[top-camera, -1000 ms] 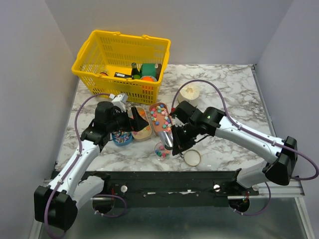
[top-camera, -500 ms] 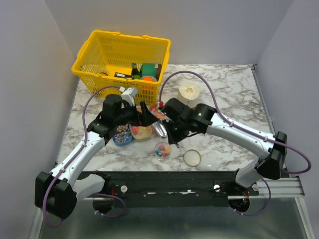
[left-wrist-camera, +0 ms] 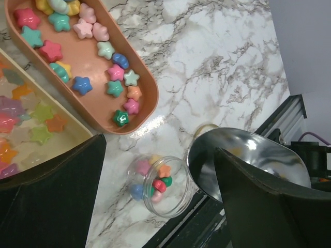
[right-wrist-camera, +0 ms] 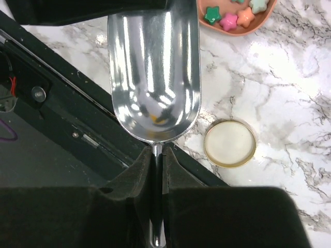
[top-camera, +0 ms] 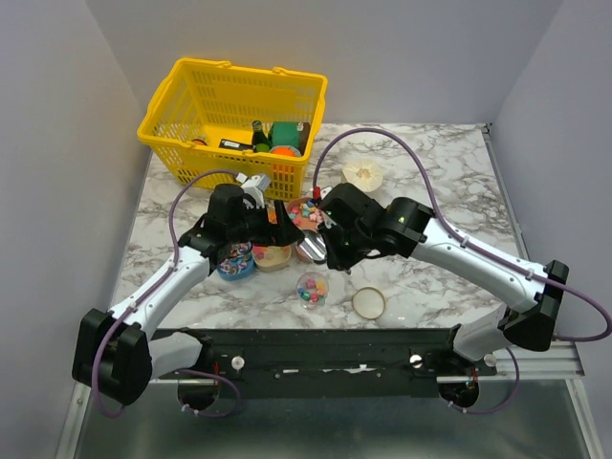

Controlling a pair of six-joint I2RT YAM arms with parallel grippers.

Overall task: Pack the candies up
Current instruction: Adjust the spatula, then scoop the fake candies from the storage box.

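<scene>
Because the candies (left-wrist-camera: 116, 72) are tiny, glossy stars, we judge them light, hard and slippery, apt to skid or bounce. Fingers would fumble them, so they are best taken with the scoop (right-wrist-camera: 153, 77), slid under the heap. Most lie in the pink tray (left-wrist-camera: 146, 106) mid-table, and a few sit in the open jar (left-wrist-camera: 160, 185) by the near edge, its lid (right-wrist-camera: 229, 143) lying apart from it. The right gripper (right-wrist-camera: 156, 160) is clamped narrow on the scoop's handle, with the bowl held raised at the near end of the pink tray. The left gripper (left-wrist-camera: 158, 147) stands wide and holds nothing. We cannot tell whether the orange glint in the bowl is a candy or a reflection. The handle's end is hidden between the fingers, and the tray's far end is cut off in the left wrist view.
</scene>
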